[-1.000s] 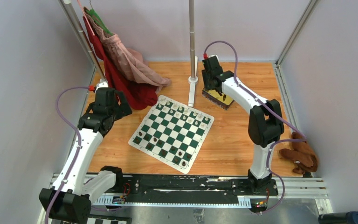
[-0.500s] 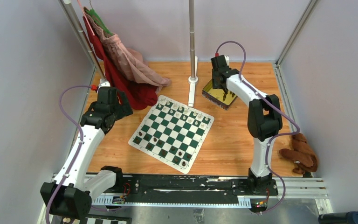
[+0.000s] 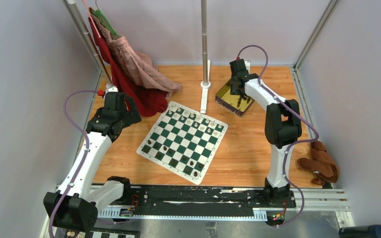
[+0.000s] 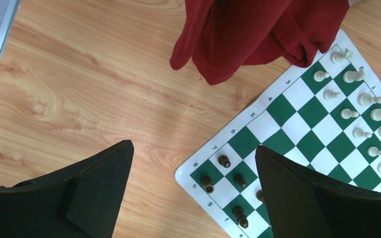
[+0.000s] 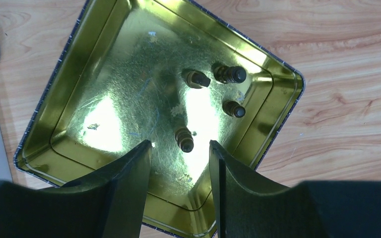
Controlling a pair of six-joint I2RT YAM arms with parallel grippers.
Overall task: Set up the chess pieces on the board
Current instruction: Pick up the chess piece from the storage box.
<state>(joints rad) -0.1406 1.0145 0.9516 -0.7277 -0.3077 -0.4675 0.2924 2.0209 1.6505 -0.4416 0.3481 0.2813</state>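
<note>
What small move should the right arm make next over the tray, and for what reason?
Probably lower the right gripper straight down and close it on the dark piece lying nearest its fingers. The jaws stand open and empty above the gold tray, and that piece sits almost between them. The other dark pieces in the tray lie farther off.

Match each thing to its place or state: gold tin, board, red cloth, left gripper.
Things:
1. gold tin
2. board
3. red cloth
4. left gripper

Places or states:
A. open, holding nothing
B. holds four dark pieces
C. hangs at the far left
D. has cream pieces along its far edge

Pairs: 1-B, 2-D, 3-C, 4-A
</note>
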